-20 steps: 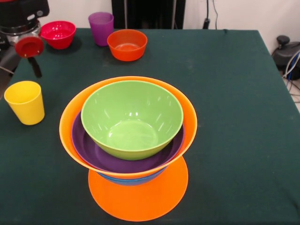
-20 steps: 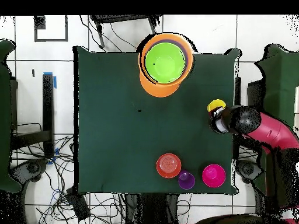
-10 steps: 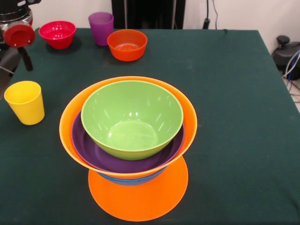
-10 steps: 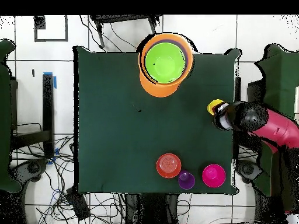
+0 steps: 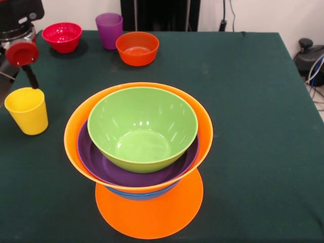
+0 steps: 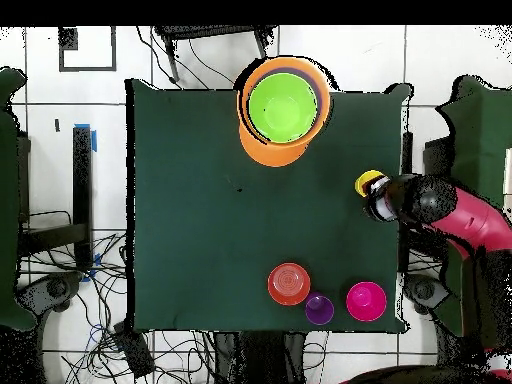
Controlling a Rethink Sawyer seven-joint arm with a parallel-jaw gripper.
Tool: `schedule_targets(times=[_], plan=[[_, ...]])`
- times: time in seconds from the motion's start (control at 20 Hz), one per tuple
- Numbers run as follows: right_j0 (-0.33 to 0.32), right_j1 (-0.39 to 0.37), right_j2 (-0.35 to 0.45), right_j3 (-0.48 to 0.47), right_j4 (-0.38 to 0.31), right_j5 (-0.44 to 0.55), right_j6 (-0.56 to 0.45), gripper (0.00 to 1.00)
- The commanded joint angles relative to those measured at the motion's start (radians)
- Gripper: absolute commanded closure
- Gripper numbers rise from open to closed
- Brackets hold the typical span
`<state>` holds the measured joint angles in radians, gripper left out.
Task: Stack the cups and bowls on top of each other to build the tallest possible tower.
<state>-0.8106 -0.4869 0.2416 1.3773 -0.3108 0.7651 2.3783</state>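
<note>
the gripper (image 5: 33,82), grip state unclear, hangs at the yellow cup's (image 5: 27,111) rim and could tip it over.

A dark green cloth-covered counter (image 6: 200,200) stands on a white tiled floor (image 6: 60,130), with tangled black cables (image 6: 110,300) at 7 o'clock and a pale wall (image 5: 253,15) at 12 o'clock.
</note>
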Motion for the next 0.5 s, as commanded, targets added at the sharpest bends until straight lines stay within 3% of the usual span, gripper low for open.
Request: schedule_targets(times=[0.05,0.5], plan=[[0.006,0.124,0.095,-0.063,-0.089,-0.044,-0.249,0.0],[-0.015,0.191,0.107,-0.131,-0.119,-0.076,-0.274,0.0]])
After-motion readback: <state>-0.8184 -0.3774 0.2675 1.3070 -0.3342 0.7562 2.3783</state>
